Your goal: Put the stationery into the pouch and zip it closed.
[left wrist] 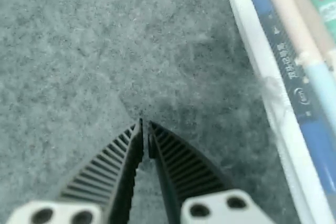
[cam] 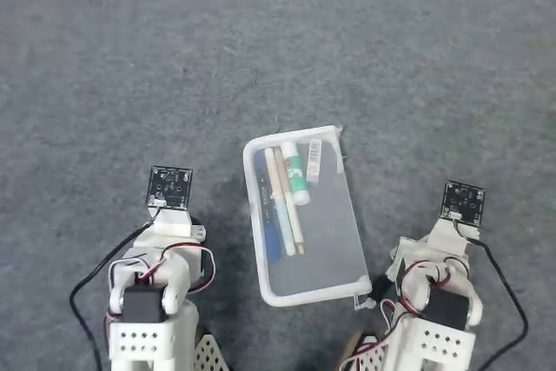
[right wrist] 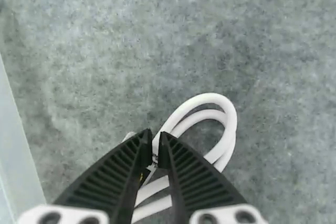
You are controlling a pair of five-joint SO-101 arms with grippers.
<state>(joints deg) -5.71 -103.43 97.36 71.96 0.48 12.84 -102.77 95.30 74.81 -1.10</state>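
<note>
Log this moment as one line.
pens, glue stick: inside pouch | pouch: on carpet, zip looks closed | left gripper: shut, over carpet | right gripper: shut, over white cord loop

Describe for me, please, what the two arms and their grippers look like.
Both the left arm and the right arm are white plastic shells around black servo blocks, with red and black wires looped alongside. Each wrist carries a small square black camera board. The left gripper and right gripper have black tapering fingers with ribbed inner faces on white bases.
</note>
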